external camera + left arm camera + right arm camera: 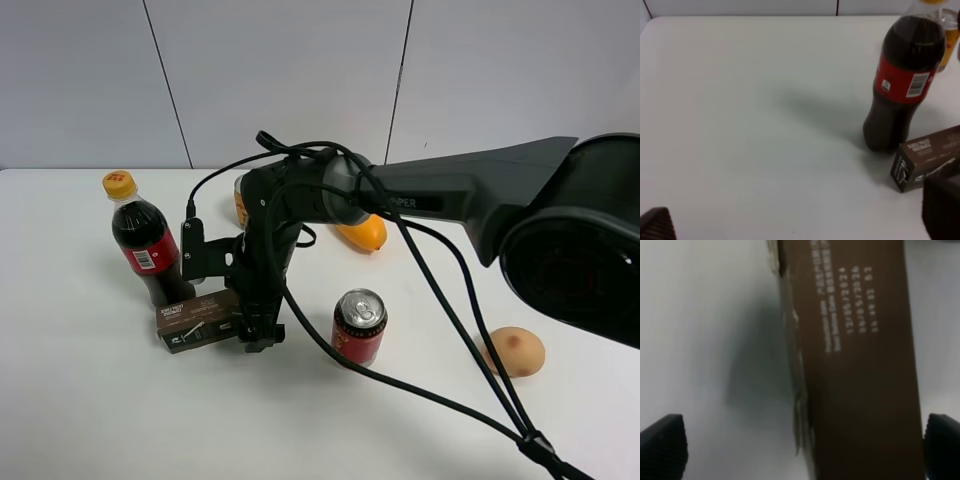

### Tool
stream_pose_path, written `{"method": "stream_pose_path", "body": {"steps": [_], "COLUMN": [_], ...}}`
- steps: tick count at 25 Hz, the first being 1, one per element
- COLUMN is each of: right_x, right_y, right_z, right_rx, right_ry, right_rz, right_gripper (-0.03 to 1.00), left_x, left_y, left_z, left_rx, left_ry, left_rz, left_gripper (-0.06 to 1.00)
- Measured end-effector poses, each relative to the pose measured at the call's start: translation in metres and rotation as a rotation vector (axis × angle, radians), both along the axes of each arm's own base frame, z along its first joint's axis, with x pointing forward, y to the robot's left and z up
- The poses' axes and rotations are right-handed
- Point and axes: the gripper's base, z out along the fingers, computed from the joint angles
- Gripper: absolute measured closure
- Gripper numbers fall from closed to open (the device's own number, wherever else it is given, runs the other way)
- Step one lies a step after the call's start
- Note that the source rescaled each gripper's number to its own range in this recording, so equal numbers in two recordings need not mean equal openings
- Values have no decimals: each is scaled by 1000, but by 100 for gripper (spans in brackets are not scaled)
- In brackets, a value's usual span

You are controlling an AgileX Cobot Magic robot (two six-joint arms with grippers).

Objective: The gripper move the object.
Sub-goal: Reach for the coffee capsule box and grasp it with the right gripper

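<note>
Status: right tool [258,338] fingers apart, straddling right end of carton [195,322], not clamped. Said carton lies flat on worktop [90,420], lower left of centre, just beside cola bottle [145,240]. Risk: end grip lets carton pivot or slip; swing may topple bottle.

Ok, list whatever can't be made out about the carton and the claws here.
- Exterior high: the right claw and its arm cover one end of the carton, so contact there is hidden.
- Right wrist: the carton's white print is too blurred to read in full, and the frame edges cut it off.
- Left wrist: only the left claw's fingertips show, one at each bottom corner. The dark block at right is one of them, so the claw is open.
</note>
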Motion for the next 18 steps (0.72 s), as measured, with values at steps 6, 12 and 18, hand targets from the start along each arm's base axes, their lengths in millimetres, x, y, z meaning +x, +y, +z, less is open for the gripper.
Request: {"method": "stream_pose_path", "body": {"steps": [6,12,18], "right_x": [1,3,4], "right_y": [1,3,4], "right_z": [-3,-2,-2], "right_rx": [9,27,43], "right_ry": [-7,-26,-36], "right_rz": [-6,-12,-20], "right_gripper": [7,7,9], "left_x": [0,0,0], "left_y": [0,0,0], "left_z": [0,0,0], "left_rx": [0,0,0], "left_ry": [0,0,0], "left_rz": [0,0,0], "left_gripper": [-6,-6,-6]}}
